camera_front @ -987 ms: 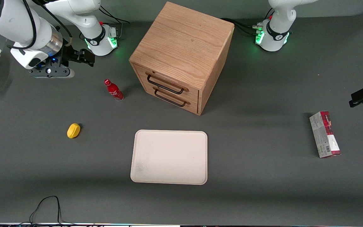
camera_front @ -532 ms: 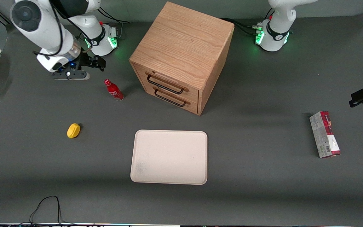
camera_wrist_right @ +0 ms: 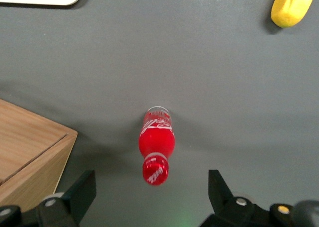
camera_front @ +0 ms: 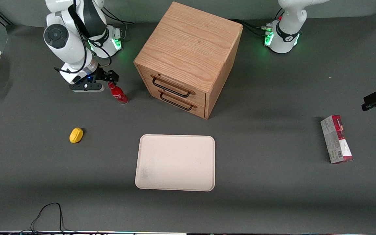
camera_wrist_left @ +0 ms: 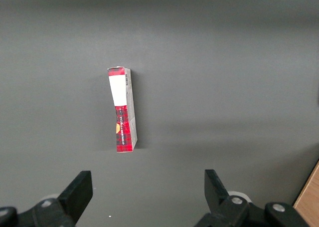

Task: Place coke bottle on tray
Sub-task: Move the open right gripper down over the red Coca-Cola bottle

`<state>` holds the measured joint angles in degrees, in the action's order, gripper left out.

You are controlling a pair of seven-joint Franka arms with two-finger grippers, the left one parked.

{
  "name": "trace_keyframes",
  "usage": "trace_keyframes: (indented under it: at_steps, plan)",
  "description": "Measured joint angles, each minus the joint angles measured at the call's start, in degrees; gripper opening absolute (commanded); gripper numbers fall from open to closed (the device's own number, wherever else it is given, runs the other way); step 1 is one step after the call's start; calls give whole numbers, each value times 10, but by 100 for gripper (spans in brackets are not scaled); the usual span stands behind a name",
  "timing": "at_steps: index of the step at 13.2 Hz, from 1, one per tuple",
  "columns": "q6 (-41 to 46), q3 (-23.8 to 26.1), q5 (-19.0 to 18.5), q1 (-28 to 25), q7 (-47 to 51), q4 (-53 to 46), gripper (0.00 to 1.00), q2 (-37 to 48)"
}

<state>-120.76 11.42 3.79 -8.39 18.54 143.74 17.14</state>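
- Since the earlier front views the right arm is seen to have swung inward from the working arm's end of the table; the gripper (camera_front: 104, 80) is now positioned just beside the cap of the coke bottle (camera_front: 117, 93), whereas a clear gap was recorded before.
- The coke bottle (camera_wrist_right: 156, 143) is noted standing upright on the table, near the wooden cabinet (camera_front: 188, 58) and well apart from the tray (camera_front: 175, 162), which lies nearer the front camera.
- In the right wrist view the fingers (camera_wrist_right: 79, 194) are observed spread apart, with nothing held; the cap is centred between them.
- The bottle's long axis is vertical; a straight descent is judged sufficient to straddle it.
- The yellow object (camera_front: 76, 135) is untouched.
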Motion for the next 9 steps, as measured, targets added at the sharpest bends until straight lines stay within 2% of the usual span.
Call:
trace_keyframes:
  at_steps: [9]
  plan:
    - [-88, 0, 0, -7, -1, 53, 100, -32]
